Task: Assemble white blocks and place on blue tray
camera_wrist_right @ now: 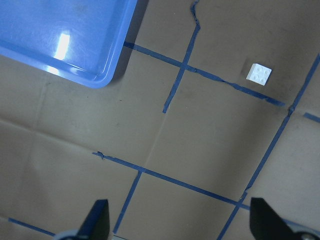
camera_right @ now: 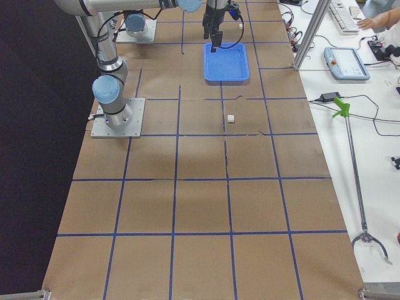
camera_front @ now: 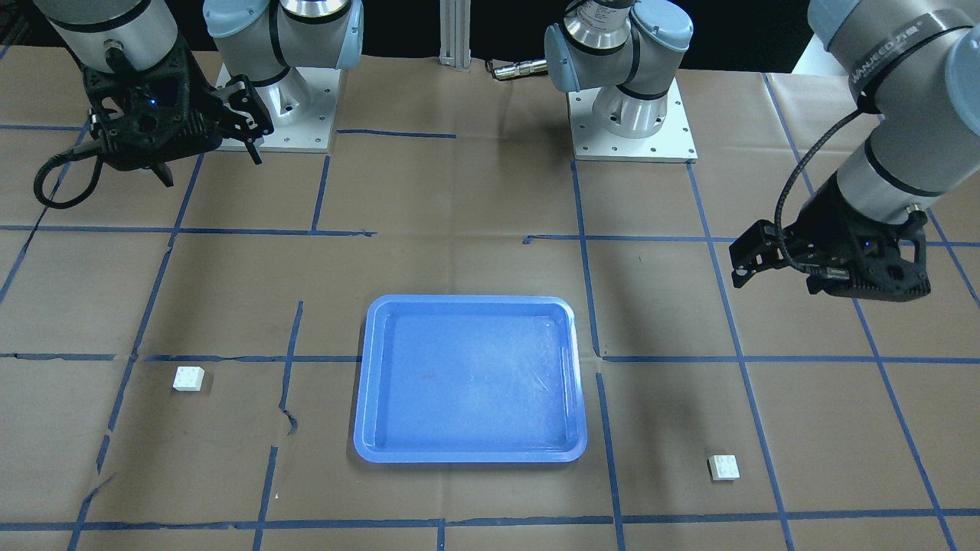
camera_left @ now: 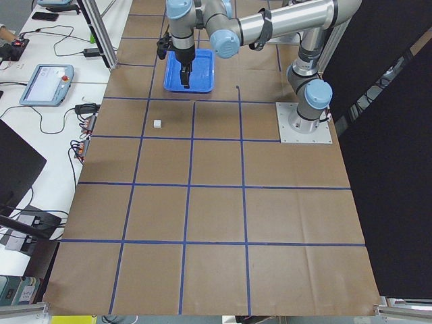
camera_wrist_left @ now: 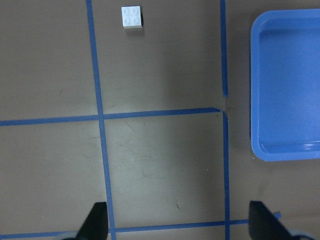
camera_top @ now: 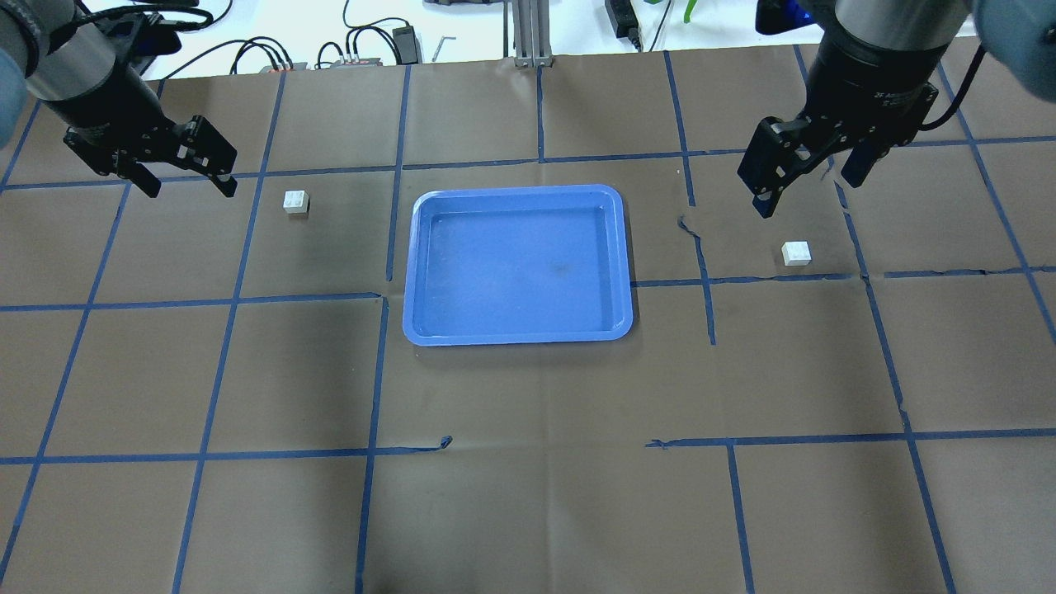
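The blue tray (camera_top: 518, 264) lies at the table's middle with nothing in it. One white block (camera_top: 296, 202) sits on the table to its left, the other white block (camera_top: 796, 253) to its right. My left gripper (camera_top: 186, 169) hovers open and empty, left of and above its block. The left wrist view shows that block (camera_wrist_left: 132, 16) ahead of the open fingers (camera_wrist_left: 95, 220), with the tray (camera_wrist_left: 290, 80) at the right. My right gripper (camera_top: 796, 186) hovers open and empty on my side of its block. The right wrist view shows that block (camera_wrist_right: 259, 74) and the tray's corner (camera_wrist_right: 100, 77).
Brown paper with a blue tape grid covers the table (camera_top: 528, 462). The two arm bases (camera_front: 632, 115) stand on plates at the robot's side. Cables and devices (camera_top: 363, 49) lie beyond the far edge. An operator bench with a pendant (camera_right: 345, 62) runs alongside.
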